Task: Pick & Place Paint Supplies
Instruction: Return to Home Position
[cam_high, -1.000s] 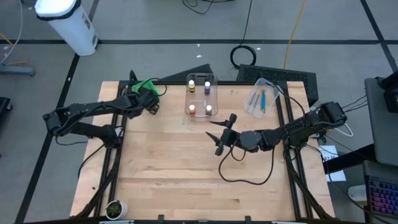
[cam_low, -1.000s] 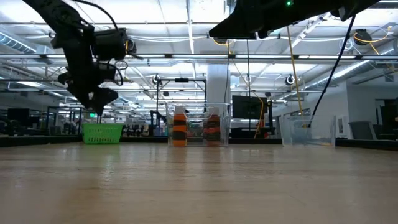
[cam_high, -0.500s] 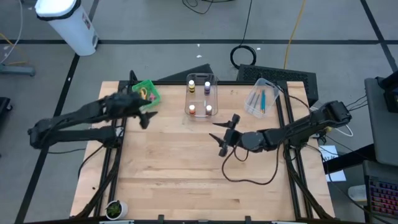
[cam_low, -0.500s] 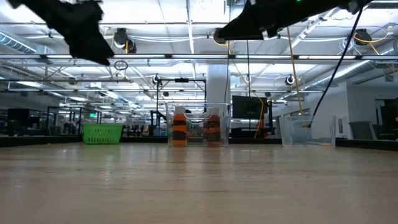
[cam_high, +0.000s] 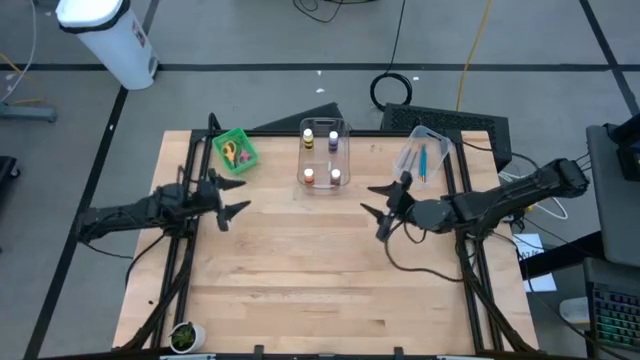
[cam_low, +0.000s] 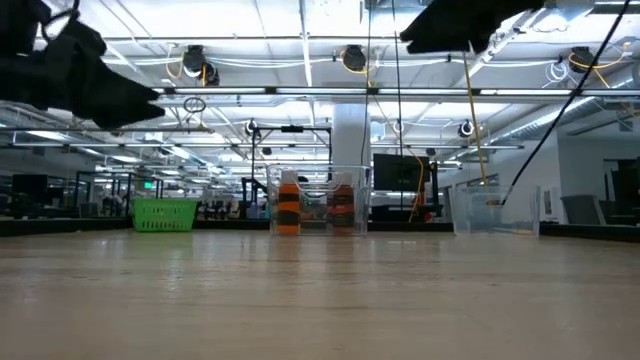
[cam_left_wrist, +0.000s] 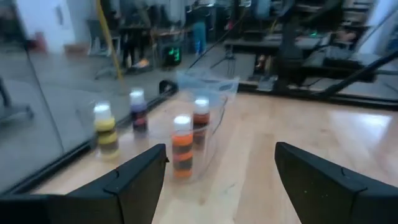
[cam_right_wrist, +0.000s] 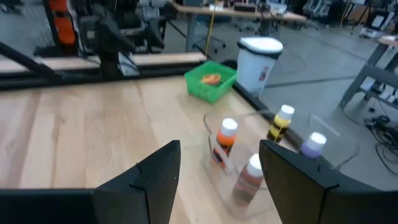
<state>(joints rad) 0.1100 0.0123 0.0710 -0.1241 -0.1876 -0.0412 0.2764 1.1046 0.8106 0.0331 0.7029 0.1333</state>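
Sorting looks done, and the step in hand is the retreat to rest: scissors (cam_high: 229, 152) lie in the green bin (cam_high: 248, 156) at 11 o'clock on the tabletop (cam_high: 300, 290), paint bottles (cam_high: 310, 176) stand in a clear tub (cam_high: 322, 157) at 12, and brushes (cam_high: 424, 160) sit in another at 1. The left tool (cam_high: 234, 196) hangs at 10 o'clock and the right tool (cam_high: 374, 206) at 2, both arms stretched high and inward, fingers spread and empty. Next, I judge, each arm need only fold toward its base, clear of the tubs.

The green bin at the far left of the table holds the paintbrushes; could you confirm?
No: the high view shows the green bin at the far left of the table holds scissors; the paintbrushes lie in the right clear tub.
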